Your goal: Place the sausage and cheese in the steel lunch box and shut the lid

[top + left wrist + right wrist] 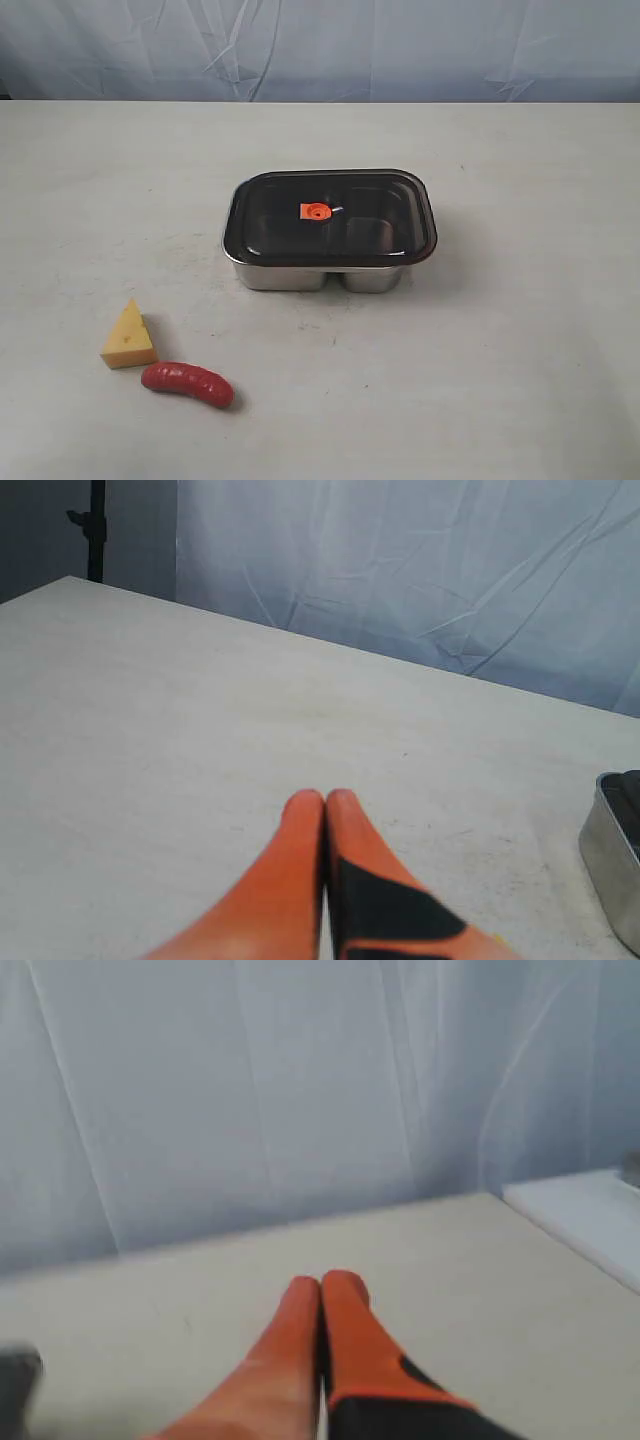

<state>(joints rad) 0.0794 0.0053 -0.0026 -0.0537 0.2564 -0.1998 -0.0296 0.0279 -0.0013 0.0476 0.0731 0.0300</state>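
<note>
The steel lunch box (300,274) stands mid-table with the dark see-through lid (385,200) lying on top, its orange-red valve (315,211) at the centre. The yellow cheese (128,337) wedge lies on the table at the front left, and the red sausage (187,383) lies just in front of it to the right. Neither arm shows in the exterior view. My left gripper (325,798) is shut and empty above bare table, with a corner of the lunch box (608,855) at the frame's edge. My right gripper (320,1282) is shut and empty too.
The table (520,360) is pale and bare apart from these things. A creased blue-grey backdrop (320,45) hangs along its far edge. A dark stand (96,525) shows beyond the table corner in the left wrist view.
</note>
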